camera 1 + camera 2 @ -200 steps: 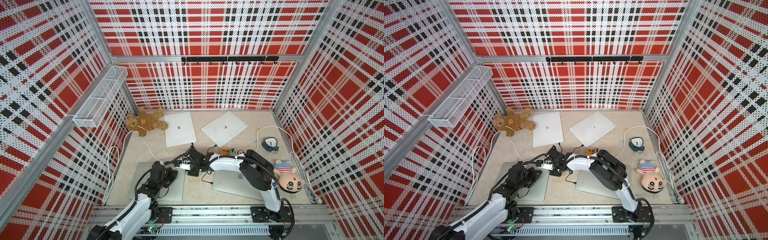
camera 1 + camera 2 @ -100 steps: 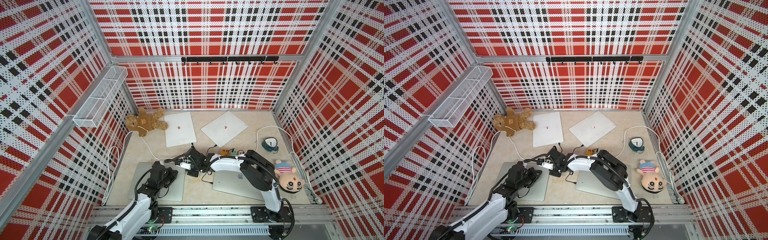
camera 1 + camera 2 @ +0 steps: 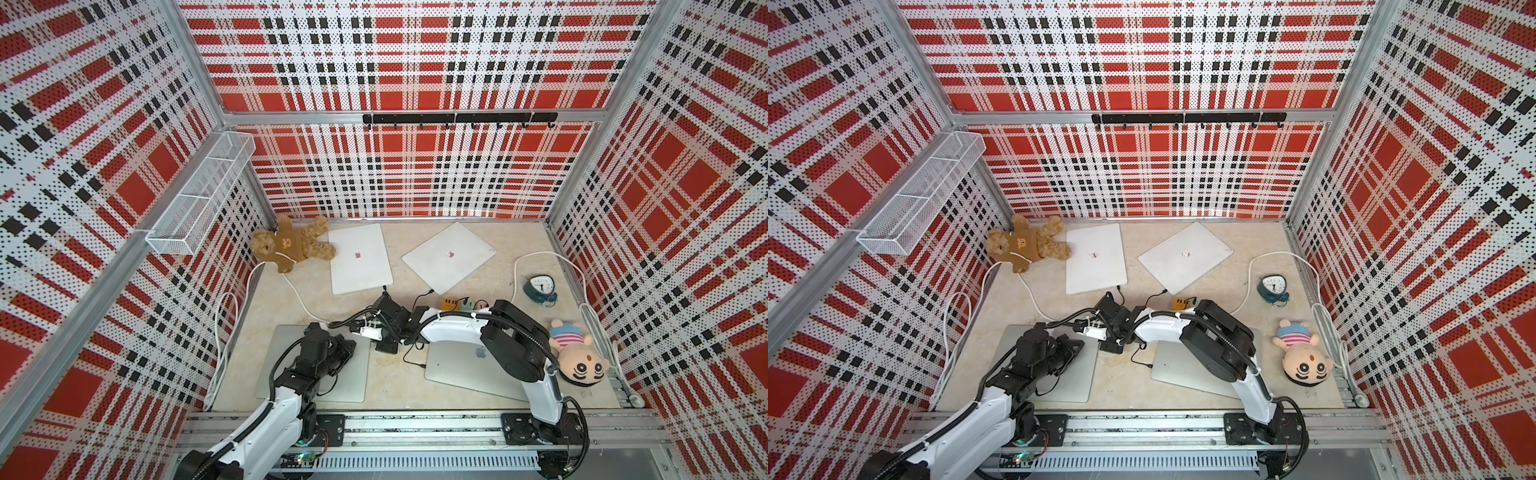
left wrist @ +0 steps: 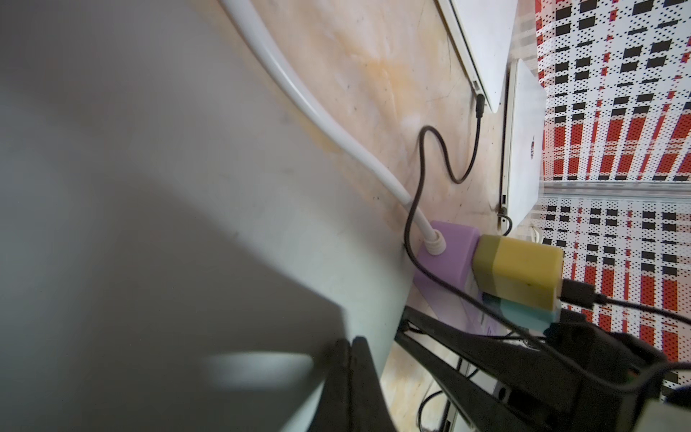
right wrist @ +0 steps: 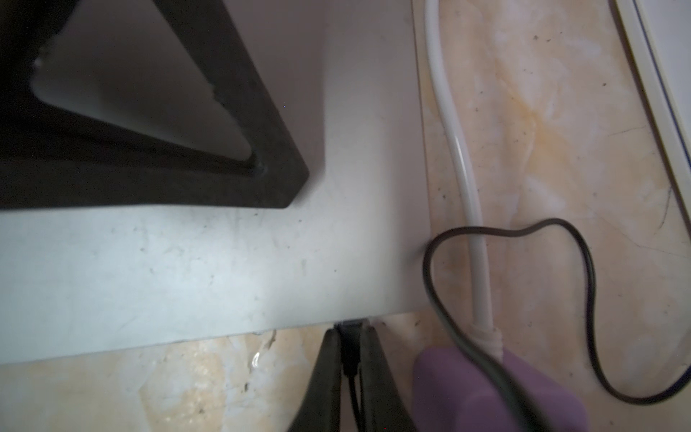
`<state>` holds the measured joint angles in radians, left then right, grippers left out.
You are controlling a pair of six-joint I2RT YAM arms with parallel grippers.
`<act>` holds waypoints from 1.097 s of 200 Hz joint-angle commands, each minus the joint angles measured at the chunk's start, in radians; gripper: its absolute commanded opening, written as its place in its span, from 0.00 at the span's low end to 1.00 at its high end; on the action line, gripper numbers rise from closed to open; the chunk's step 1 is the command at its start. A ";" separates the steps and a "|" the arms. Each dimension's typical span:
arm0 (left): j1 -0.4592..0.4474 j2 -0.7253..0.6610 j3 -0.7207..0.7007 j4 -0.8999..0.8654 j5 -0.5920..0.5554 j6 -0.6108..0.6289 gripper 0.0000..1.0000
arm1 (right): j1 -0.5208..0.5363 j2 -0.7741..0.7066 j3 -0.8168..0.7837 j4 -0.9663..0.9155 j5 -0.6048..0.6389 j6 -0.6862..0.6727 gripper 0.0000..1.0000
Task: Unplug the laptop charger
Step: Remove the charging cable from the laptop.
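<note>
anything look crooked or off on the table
Only the far white laptop nearer the clock: it lies turned diagonally, while the other white laptop beside it sits nearly square to the back wall. Nothing spilled or visibly broken.

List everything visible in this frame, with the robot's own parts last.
table: 1, beige, cell floor
white laptops: 2, closed, at the back
grey laptops: 2, closed, at the front
teddy bear: 1, brown, back left corner
doll: 1, striped top, front right
alarm clock: 1, teal, right side
power strip: 1, purple, centre
charger bricks: 2, yellow and teal, on the power strip
white cables: 2, one toward each side wall
black cables: several, thin, by the laptops
black plug: 1, front-left grey laptop's edge
wire basket: 1, white, left wall
hook rail: 1, black, back wall
left fingers: shut, tips at the front-left grey laptop's lid
right fingers: shut on the black plug
</note>
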<state>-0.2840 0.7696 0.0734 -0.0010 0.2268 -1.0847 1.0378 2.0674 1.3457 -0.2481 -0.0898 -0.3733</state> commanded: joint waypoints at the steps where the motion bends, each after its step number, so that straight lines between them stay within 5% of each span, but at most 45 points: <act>1: -0.010 0.000 -0.016 -0.055 -0.013 0.005 0.00 | -0.008 -0.044 0.004 -0.033 0.021 -0.010 0.00; 145: -0.016 -0.008 -0.016 -0.059 -0.016 0.004 0.00 | 0.024 -0.087 -0.023 -0.039 0.050 -0.015 0.00; 219: -0.027 -0.049 -0.017 -0.068 -0.018 -0.007 0.00 | 0.052 -0.140 -0.034 -0.039 0.082 -0.005 0.21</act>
<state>-0.3000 0.7364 0.0723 -0.0326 0.2195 -1.0901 1.0737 1.9907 1.3205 -0.2832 -0.0261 -0.3733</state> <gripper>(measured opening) 0.045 0.199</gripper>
